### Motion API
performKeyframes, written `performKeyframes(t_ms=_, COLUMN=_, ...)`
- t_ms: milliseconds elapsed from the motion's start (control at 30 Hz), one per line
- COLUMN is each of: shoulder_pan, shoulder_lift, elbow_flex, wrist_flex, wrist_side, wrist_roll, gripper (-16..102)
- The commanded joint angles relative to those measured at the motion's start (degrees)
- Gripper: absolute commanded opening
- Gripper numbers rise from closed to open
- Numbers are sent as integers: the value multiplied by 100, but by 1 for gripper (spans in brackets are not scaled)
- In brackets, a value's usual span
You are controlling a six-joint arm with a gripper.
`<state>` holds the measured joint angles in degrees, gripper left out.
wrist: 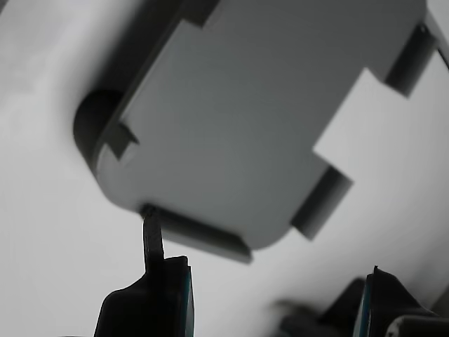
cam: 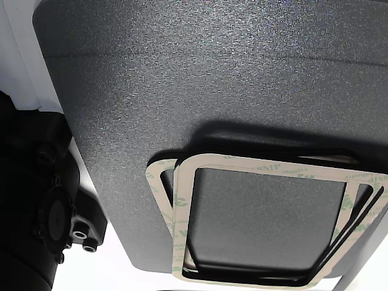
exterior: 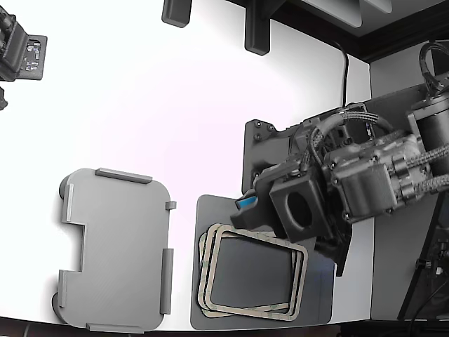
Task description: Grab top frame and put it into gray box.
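The top frame (exterior: 261, 239) is a thin cream rectangle with an open centre. It lies on a slightly fanned stack of like frames at the exterior view's lower middle, and shows close up in the other view (cam: 273, 168) with faint green print. The gray box (exterior: 119, 246) lies empty to the exterior view's left, its square notch on its left long side; it fills the wrist view (wrist: 245, 119). My gripper (exterior: 245, 207) hovers above the stack's far edge. Its blue-padded fingers (wrist: 151, 295) stand apart with nothing between them.
The stack rests on a darker gray flat sheet (exterior: 203, 309), also in the other view (cam: 182, 79). The black arm body (exterior: 351, 182) and its mount fill the exterior view's right. A dark device (exterior: 17, 49) sits at the far left corner, and black posts (exterior: 256, 28) stand at the back.
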<state>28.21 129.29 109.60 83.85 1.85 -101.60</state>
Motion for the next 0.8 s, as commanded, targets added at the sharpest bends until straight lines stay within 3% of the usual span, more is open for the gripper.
performKeyframes(t_ms=0, shoulder_pan=756, shoulder_lift=-316, elbow_flex=-642, wrist_flex=255, wrist_side=211, wrist_roll=281, gripper=89)
performKeyframes(t_ms=167, shoulder_pan=1389, shoulder_lift=-1187, elbow_flex=-1406, wrist_flex=940, wrist_side=-97, wrist_roll=97, gripper=97)
performKeyframes(t_ms=267, shoulder_pan=1890, shoulder_lift=-1371, elbow_flex=-1424, wrist_flex=1090, wrist_side=62, wrist_roll=35, gripper=100)
performKeyframes(t_ms=500, shoulder_pan=2813, shoulder_lift=-1406, elbow_flex=-870, wrist_flex=993, wrist_side=185, wrist_roll=70, gripper=100)
performKeyframes(t_ms=767, shoulder_pan=3647, shoulder_lift=-1512, elbow_flex=44, wrist_flex=299, wrist_side=255, wrist_roll=176, gripper=99)
